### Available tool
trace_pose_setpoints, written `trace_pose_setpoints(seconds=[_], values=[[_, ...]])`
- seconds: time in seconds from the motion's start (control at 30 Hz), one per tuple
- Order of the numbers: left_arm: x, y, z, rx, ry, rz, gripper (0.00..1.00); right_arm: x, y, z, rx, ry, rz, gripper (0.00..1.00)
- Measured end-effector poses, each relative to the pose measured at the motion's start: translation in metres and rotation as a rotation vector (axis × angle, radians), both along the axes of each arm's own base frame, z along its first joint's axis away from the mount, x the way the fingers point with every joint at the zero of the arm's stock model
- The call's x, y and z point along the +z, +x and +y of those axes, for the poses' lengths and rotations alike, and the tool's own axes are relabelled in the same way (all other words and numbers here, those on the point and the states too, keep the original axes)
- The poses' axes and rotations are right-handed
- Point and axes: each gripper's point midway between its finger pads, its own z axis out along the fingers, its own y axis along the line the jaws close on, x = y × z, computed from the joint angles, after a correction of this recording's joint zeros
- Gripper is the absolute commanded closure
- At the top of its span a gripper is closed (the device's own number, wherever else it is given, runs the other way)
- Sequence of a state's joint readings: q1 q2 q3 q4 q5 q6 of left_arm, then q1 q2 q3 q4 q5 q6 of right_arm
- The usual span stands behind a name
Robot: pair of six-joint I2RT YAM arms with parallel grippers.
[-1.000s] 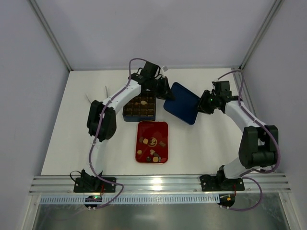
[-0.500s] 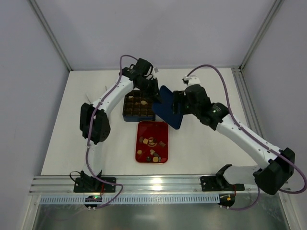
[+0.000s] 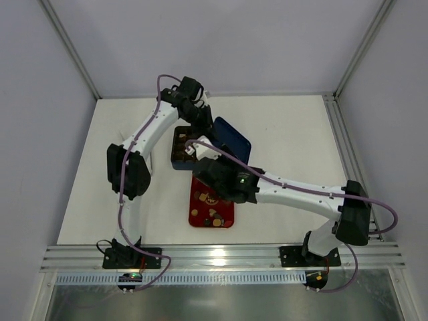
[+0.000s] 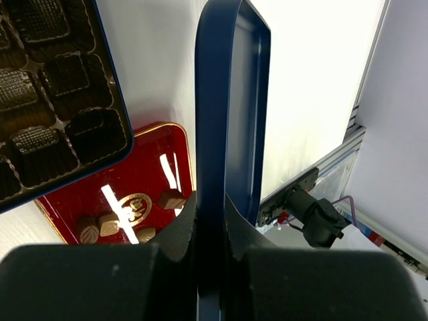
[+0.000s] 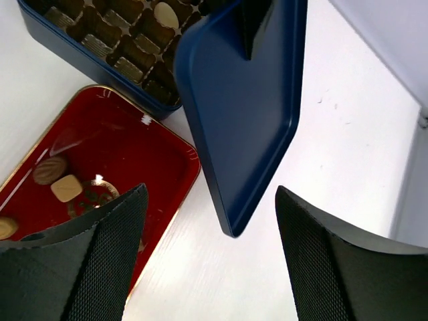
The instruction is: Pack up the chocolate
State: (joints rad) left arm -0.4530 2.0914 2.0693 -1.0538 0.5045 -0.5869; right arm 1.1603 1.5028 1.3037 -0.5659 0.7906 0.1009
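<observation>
Several small chocolate pieces (image 3: 212,215) lie in the flat red tray (image 3: 228,206); they also show in the left wrist view (image 4: 172,198) and the right wrist view (image 5: 66,188). One cream piece (image 5: 166,13) sits in a cell of the dark gridded box (image 5: 114,40). My left gripper (image 3: 204,124) is shut on the rim of a blue lid (image 3: 234,140) and holds it tilted on edge beside the box (image 3: 179,144). My right gripper (image 5: 210,192) is open and empty, just below the lid's lower corner (image 5: 231,231) and above the tray's far edge.
The box (image 4: 53,100), the lid (image 4: 231,100) and the red tray (image 4: 80,197) lie close together mid-table. My right arm (image 3: 294,194) stretches across from the right, over the tray. Enclosure walls stand on three sides, with a metal rail (image 3: 221,257) at the near edge.
My right arm has swung from the right side leftward to the lid and tray. My left gripper has carried the lid left and tilted it steeper.
</observation>
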Motion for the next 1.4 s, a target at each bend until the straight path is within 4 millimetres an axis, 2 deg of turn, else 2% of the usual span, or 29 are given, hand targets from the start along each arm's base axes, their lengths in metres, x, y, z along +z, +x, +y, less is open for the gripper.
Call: trace_pose_setpoints(seconds=[0.13,0.3,0.6,0.77,1.03,1.13,1.17,1.27,1.37,1.4], values=[[0.002,-0.003,0.000,-0.002,-0.008,0.010,1.00,-0.019,0.006,0.007,-0.007,-0.162,-0.047,0.26],[0.008,-0.005,0.000,-0.002,-0.016,0.006,1.00,-0.032,0.017,0.002,-0.048,-0.319,-0.101,0.34],[0.011,-0.010,0.002,-0.005,-0.022,0.011,1.00,-0.028,0.030,-0.004,-0.103,-0.429,-0.190,0.48],[0.018,-0.013,0.001,-0.010,-0.035,0.005,1.00,-0.024,0.036,-0.006,-0.127,-0.434,-0.229,0.53],[0.024,-0.016,0.002,-0.015,-0.048,0.001,1.00,-0.028,0.046,-0.011,-0.145,-0.486,-0.255,0.60],[0.026,-0.017,0.002,-0.016,-0.053,0.000,1.00,-0.030,0.049,-0.014,-0.154,-0.507,-0.261,0.71],[0.026,-0.017,0.002,-0.017,-0.055,0.000,1.00,-0.030,0.050,-0.016,-0.156,-0.514,-0.264,0.80],[0.026,-0.017,0.002,-0.023,-0.057,-0.004,0.95,-0.026,0.053,-0.017,-0.183,-0.505,-0.284,0.94],[0.029,-0.015,0.003,-0.023,-0.074,-0.007,0.73,-0.023,0.055,-0.016,-0.185,-0.493,-0.294,0.96],[0.031,-0.016,0.003,-0.023,-0.076,-0.011,0.57,-0.023,0.055,-0.015,-0.184,-0.497,-0.296,0.96]])
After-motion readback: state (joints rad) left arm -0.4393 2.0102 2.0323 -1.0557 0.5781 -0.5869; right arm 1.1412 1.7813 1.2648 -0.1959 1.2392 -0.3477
